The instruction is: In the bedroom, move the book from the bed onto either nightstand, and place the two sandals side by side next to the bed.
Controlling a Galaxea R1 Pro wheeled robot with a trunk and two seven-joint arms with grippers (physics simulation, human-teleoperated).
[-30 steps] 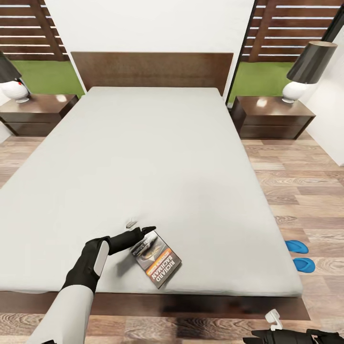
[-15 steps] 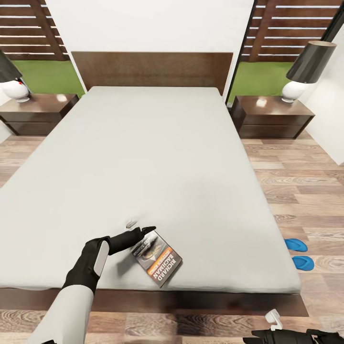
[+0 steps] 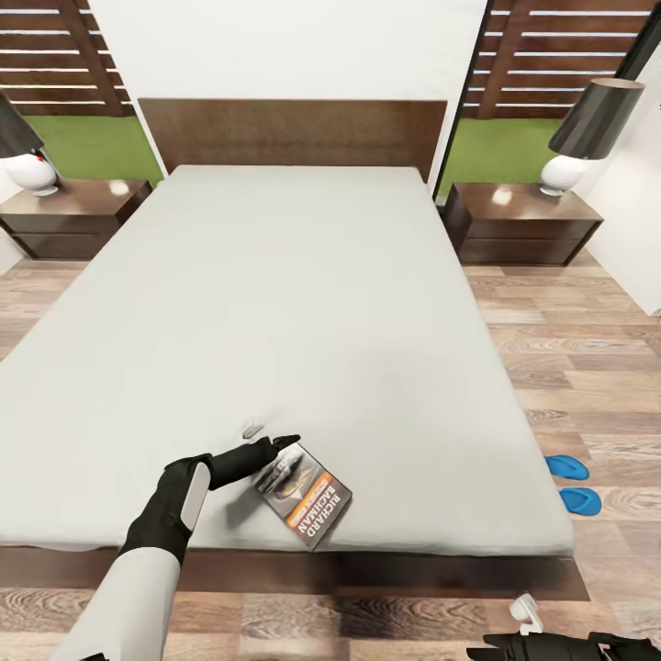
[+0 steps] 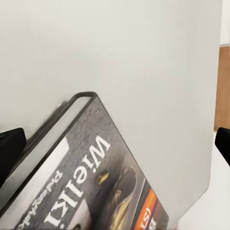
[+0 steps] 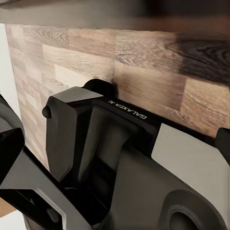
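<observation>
The book (image 3: 305, 497), dark grey with an orange band, lies flat on the pale mattress of the bed (image 3: 275, 303) near its foot edge. My left gripper (image 3: 271, 436) is open and low over the mattress at the book's far corner. In the left wrist view the book (image 4: 100, 187) lies up against the left finger. The two blue sandals (image 3: 566, 467) (image 3: 580, 501) sit on the floor to the right of the bed, close together. A nightstand (image 3: 73, 216) stands left of the headboard and another nightstand (image 3: 523, 220) right of it. My right gripper (image 3: 500, 638) hangs open and empty below the bed's foot.
Each nightstand carries a white lamp with a dark shade, the right lamp (image 3: 588, 128) and the left lamp (image 3: 23, 156). Wood-plank floor (image 3: 569, 367) runs along the bed's right side. The right wrist view looks at my own dark body housing (image 5: 120, 158) over the floor.
The whole picture has shifted slightly, with the bed's foot edge and sandals a little higher, so the camera moved. My left gripper stays open at the book.
</observation>
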